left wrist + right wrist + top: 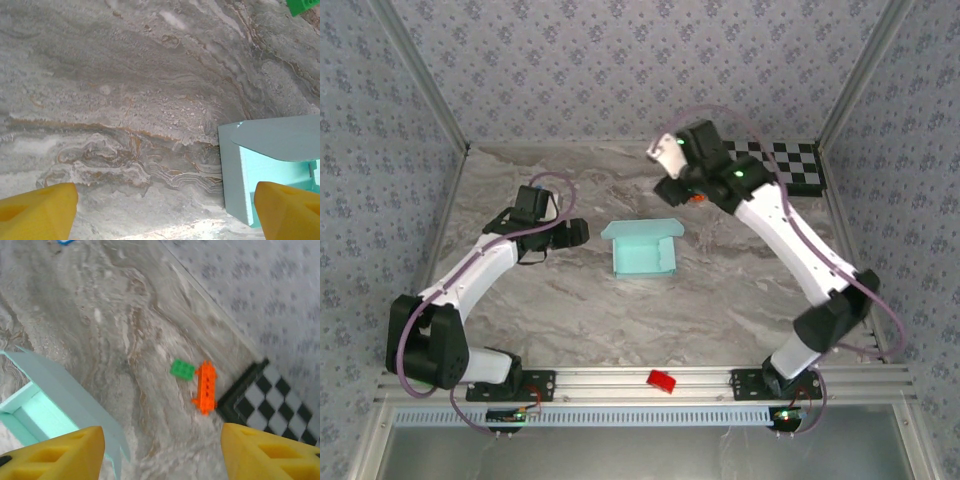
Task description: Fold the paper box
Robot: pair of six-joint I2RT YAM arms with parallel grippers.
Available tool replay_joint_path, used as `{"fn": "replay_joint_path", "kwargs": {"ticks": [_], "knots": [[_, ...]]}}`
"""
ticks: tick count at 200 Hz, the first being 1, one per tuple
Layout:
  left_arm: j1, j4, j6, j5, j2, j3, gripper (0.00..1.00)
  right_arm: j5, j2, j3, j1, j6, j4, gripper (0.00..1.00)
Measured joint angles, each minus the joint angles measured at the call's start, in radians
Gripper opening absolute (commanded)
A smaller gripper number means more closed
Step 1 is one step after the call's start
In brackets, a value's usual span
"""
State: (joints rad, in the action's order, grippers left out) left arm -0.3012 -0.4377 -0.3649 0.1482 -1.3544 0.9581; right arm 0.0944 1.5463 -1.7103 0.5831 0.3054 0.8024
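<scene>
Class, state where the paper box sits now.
In the top view, the paper box lies centrally on the table, just right of the left gripper.

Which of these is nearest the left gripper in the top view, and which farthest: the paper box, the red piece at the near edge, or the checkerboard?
Measured from the left gripper:
1. paper box, just to its right, mid-scene.
2. red piece, at the near edge, centre.
3. checkerboard, in the far right corner.

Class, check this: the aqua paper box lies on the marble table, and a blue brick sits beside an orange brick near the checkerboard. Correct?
No: it is a green brick, not blue, beside the orange brick, as the right wrist view shows. The rest stands.
</scene>
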Motion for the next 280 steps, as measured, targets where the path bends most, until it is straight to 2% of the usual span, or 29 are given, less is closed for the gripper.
{"fn": "replay_joint_path", "kwargs": {"ticks": [42, 64, 87, 135, 151, 161, 175, 199, 229, 242, 280], "knots": [[0.002, 0.179, 0.243, 0.142, -0.003, -0.068, 0.90, -0.024, -0.310, 0.418, -0.113, -0.337, -0.077, 0.66], [0.014, 0.250, 0.341, 0.225, -0.053, -0.071, 0.81, -0.037, -0.438, 0.594, -0.131, -0.439, -0.117, 0.67], [0.023, 0.282, 0.434, 0.296, -0.116, -0.069, 0.80, -0.058, -0.503, 0.701, -0.132, -0.510, -0.163, 0.67], [0.033, 0.321, 0.592, 0.442, -0.171, -0.064, 0.68, -0.138, -0.486, 0.829, -0.132, -0.608, -0.295, 0.67], [0.038, 0.339, 0.629, 0.484, -0.181, -0.058, 0.67, -0.155, -0.459, 0.849, -0.131, -0.632, -0.330, 0.66], [0.040, 0.354, 0.649, 0.509, -0.185, -0.058, 0.61, -0.163, -0.438, 0.855, -0.129, -0.643, -0.351, 0.66], [0.040, 0.369, 0.681, 0.541, -0.188, -0.058, 0.60, -0.174, -0.405, 0.856, -0.129, -0.657, -0.373, 0.66], [0.040, 0.384, 0.717, 0.574, -0.200, -0.056, 0.54, -0.193, -0.351, 0.856, -0.126, -0.666, -0.404, 0.65], [0.040, 0.396, 0.744, 0.603, -0.227, -0.053, 0.52, -0.206, -0.312, 0.856, -0.121, -0.678, -0.427, 0.65], [0.040, 0.402, 0.755, 0.611, -0.233, -0.051, 0.46, -0.208, -0.302, 0.856, -0.120, -0.683, -0.436, 0.65], [0.039, 0.418, 0.769, 0.623, -0.264, -0.024, 0.43, -0.215, -0.280, 0.856, -0.120, -0.684, -0.453, 0.65]]}}
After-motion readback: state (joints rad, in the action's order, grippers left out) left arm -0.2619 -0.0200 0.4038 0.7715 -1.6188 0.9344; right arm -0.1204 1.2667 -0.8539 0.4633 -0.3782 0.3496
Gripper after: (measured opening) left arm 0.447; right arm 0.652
